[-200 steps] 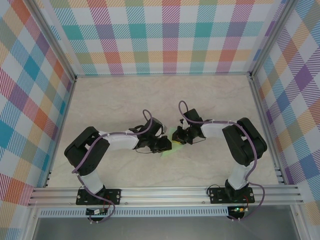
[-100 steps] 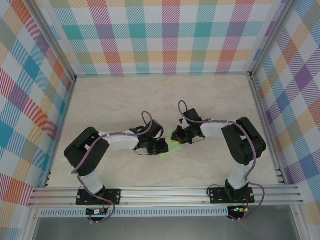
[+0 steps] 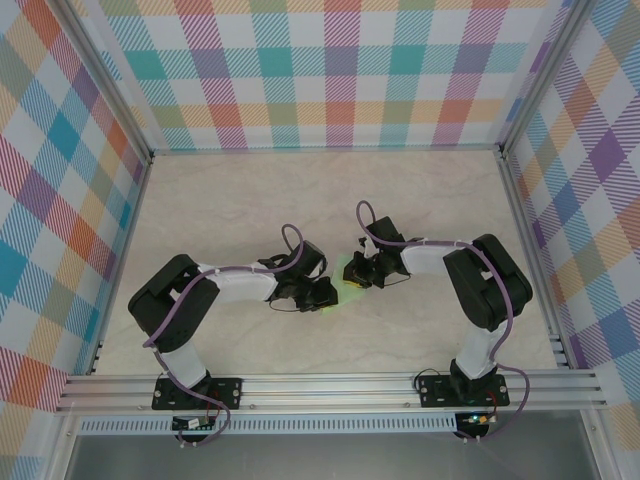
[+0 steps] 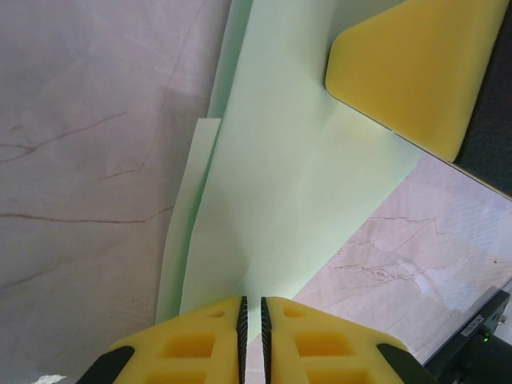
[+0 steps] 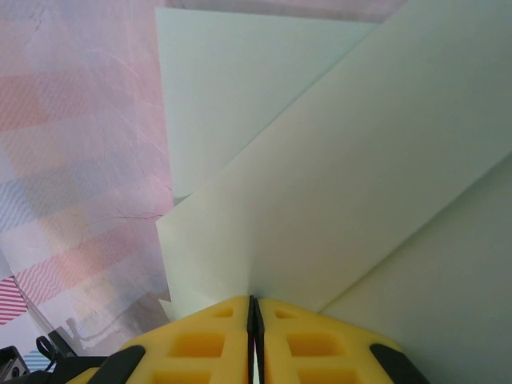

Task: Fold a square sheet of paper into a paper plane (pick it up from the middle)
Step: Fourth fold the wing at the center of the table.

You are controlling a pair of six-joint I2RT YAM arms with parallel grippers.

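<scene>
At your near edge, both arms rise from the rail (image 3: 330,385). The left arm (image 3: 235,282) bends inward to the right, and the right arm (image 3: 455,262) bends inward to the left. They meet about midway across the table (image 3: 220,200), a little nearer you than its centre. That is where you have the paper (image 4: 296,176), pale green, between the two wrists and mostly hidden under them from above.

Your left gripper (image 4: 252,308) has its yellow fingers slightly apart at the paper's near edge, not pinching it. From there the sheet runs away in overlapping folded layers, with narrower flaps showing along its left side. At the far right of that wrist view, a yellow finger (image 4: 404,72) of the other gripper lies over the paper's far end.

Your right gripper (image 5: 254,308) is likewise slightly open over the paper, not pinching it. Folded layers spread beyond its fingers, with another flap farther off. You cannot tell whether the sheet rests on the table or hangs just above it.

Past the grippers lies marbled tabletop, then the checked walls (image 3: 330,70).
</scene>
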